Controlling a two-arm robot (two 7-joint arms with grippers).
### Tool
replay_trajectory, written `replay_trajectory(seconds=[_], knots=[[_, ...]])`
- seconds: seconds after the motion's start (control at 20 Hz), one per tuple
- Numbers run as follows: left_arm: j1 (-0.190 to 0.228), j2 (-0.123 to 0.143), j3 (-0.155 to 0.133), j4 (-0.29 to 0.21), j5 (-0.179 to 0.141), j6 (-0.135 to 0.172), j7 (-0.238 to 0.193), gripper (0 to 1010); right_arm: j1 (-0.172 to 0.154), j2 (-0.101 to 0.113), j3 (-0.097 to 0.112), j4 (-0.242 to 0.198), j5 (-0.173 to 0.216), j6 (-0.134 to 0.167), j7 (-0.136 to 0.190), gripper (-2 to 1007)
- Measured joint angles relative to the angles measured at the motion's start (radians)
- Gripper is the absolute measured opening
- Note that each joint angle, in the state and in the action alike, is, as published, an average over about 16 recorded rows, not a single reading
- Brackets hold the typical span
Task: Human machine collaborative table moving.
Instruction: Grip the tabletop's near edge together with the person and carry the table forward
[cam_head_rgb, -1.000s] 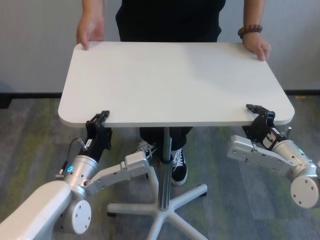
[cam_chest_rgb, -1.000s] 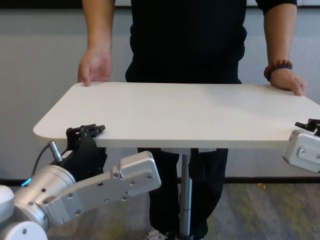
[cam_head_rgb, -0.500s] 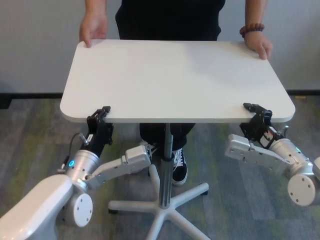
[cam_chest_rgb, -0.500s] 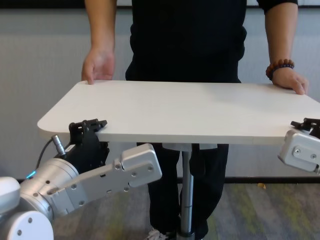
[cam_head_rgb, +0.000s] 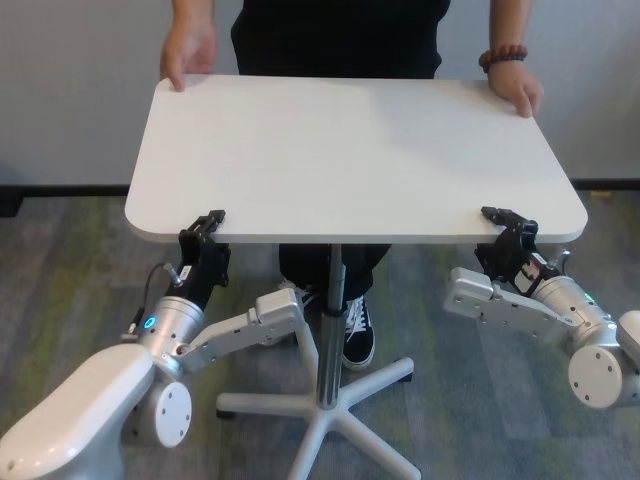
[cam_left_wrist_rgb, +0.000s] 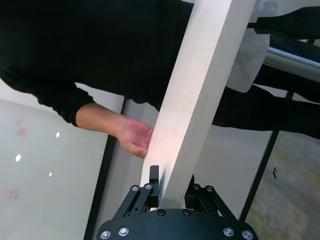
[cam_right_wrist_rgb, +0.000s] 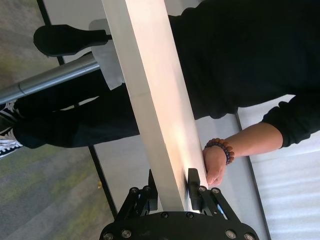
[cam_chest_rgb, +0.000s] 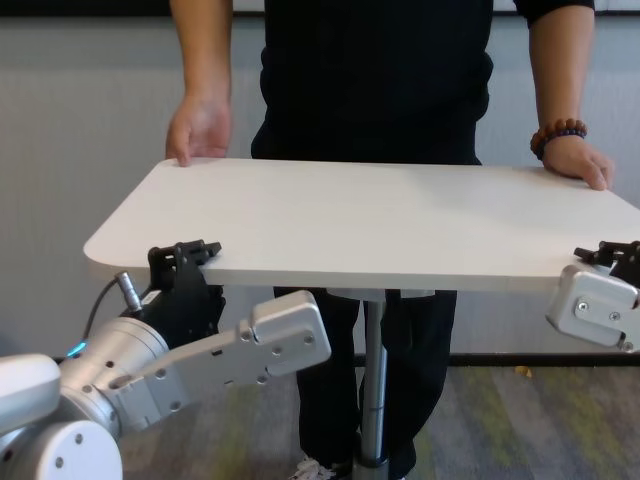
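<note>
The white table (cam_head_rgb: 350, 150) stands on its silver pedestal leg (cam_head_rgb: 330, 300). My left gripper (cam_head_rgb: 205, 228) is shut on the near edge by the left corner; the left wrist view shows the table edge (cam_left_wrist_rgb: 200, 90) running between the left gripper's (cam_left_wrist_rgb: 172, 187) jaws. My right gripper (cam_head_rgb: 508, 222) is shut on the near edge by the right corner, and the right wrist view shows the table edge (cam_right_wrist_rgb: 155, 100) in the right gripper (cam_right_wrist_rgb: 172, 189). The human (cam_head_rgb: 340, 40) in black stands at the far side with a hand on each far corner and a beaded bracelet (cam_head_rgb: 500, 58) on one wrist.
The pedestal's white star base (cam_head_rgb: 330, 420) spreads on grey-green carpet between my arms. The human's shoes (cam_head_rgb: 355, 330) stand just behind the leg. A pale wall with a dark skirting (cam_head_rgb: 60, 190) runs behind the human.
The table has shifted a little away from me and to the right, with both grippers still clamped on its near edge. The human's hands moved with it.
</note>
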Motion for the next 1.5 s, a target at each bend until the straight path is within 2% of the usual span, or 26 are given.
replay_trajectory(seconds=[1.05, 1.5], knots=[[-0.081, -0.041, 0.036, 0.156, 0.002, -0.014, 0.05, 287, 0.073, -0.045, -0.038, 0.152, 0.002, -0.034, -0.032, 338], [-0.097, -0.056, 0.045, 0.209, -0.009, -0.025, 0.056, 287, 0.089, -0.057, -0.051, 0.183, 0.004, -0.038, -0.037, 338]])
